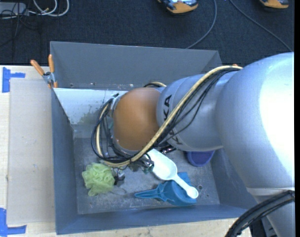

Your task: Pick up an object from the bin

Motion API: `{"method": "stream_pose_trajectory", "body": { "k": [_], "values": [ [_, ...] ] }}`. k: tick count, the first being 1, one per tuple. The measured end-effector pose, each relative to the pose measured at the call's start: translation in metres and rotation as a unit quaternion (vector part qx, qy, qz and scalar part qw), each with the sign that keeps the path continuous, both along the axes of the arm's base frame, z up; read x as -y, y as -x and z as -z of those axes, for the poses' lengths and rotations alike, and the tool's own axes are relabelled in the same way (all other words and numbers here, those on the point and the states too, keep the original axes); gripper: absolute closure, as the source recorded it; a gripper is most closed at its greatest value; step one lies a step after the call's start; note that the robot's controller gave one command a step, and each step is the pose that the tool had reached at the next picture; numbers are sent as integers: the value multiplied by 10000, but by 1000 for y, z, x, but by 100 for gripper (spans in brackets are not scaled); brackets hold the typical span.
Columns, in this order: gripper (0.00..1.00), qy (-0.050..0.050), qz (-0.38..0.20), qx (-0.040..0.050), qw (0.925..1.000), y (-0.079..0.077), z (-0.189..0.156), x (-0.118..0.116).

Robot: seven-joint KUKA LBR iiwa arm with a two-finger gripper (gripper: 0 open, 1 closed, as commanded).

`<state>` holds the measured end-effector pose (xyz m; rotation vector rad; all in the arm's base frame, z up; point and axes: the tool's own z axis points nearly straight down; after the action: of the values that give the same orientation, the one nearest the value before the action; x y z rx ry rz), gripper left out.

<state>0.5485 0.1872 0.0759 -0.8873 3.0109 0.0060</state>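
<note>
Camera view: arm (199, 112) mostly hides claw (119, 176) beside green crumpled lump (98, 177); open or closed, cannot tell.

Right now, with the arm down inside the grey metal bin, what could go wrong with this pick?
1. The gripper sits low beside the crumpled light-green soft thing, with the white plastic scoop close on its other side; it may nudge either instead of grasping.
2. That scoop lies across the blue plastic scoop-shaped piece, so lifting one could drag the other.
3. The orange wrist cover hides the contact.
</note>
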Motion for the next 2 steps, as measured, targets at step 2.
{"method": "stream_pose_trajectory", "body": {
  "k": [2],
  "values": [
    [100,-17,-1787,33,9839,-36,6,-14]
  ]
}}
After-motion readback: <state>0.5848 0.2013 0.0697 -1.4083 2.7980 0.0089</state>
